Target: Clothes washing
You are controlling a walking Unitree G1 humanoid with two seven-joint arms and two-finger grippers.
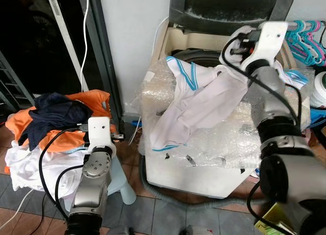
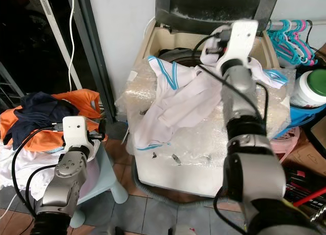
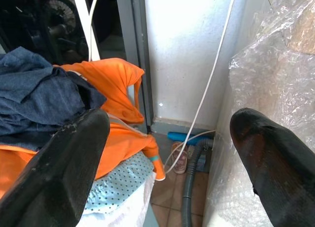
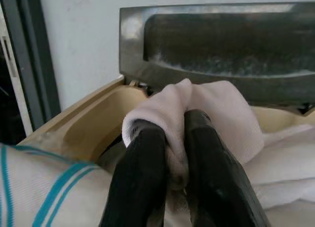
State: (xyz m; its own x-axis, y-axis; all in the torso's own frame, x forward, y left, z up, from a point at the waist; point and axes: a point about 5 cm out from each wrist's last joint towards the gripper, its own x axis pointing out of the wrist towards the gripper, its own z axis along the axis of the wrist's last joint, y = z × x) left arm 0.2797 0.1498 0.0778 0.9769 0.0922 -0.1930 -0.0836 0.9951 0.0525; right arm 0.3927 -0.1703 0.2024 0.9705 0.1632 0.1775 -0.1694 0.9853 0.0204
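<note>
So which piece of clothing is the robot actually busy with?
Find the cream washing machine wrapped in bubble plastic, its lid up against the wall. Draped from its open tub down the front is a white garment, pinched by the right gripper. Its turquoise stripes set it apart from the orange and navy pile beside it.

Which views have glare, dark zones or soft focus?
Left eye view: doorway beside the laundry pile is nearly black; bubble wrap on the washer glints. Right wrist view: the right tool and the white garment it pinches are soft, and the raised lid has a bright streak. Left wrist view: both fingers blur up close.
</note>
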